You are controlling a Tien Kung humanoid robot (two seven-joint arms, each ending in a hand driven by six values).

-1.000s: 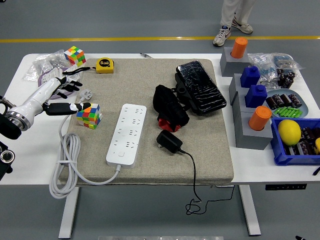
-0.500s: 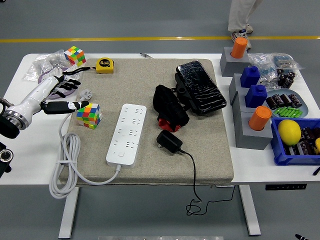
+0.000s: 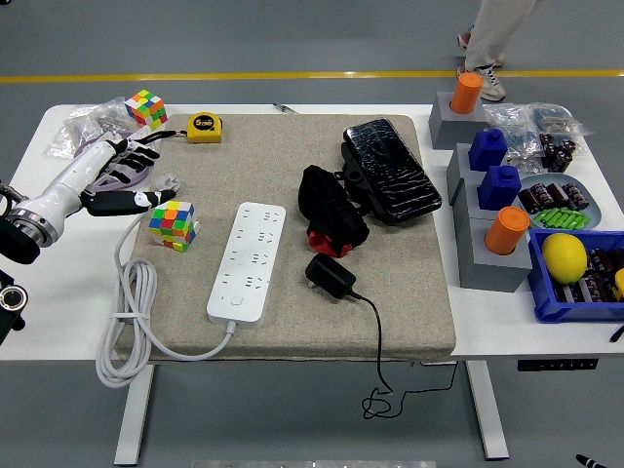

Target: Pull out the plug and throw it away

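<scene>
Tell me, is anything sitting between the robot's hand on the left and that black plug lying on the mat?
Yes. Between the left hand and the black plug sit a colourful puzzle cube, right beside the hand, and then the white power strip, lying lengthwise across the direct path on the mat.

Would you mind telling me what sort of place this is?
Probably a robotics test lab in a workshop hall: grey floor with a yellow line, and a white table crowded with assorted practice objects.

Showing bright, even overhead light; casting soft shadows under the counter [image 3: 292, 109]; staying sharp throughout, without glare or blur.
</scene>
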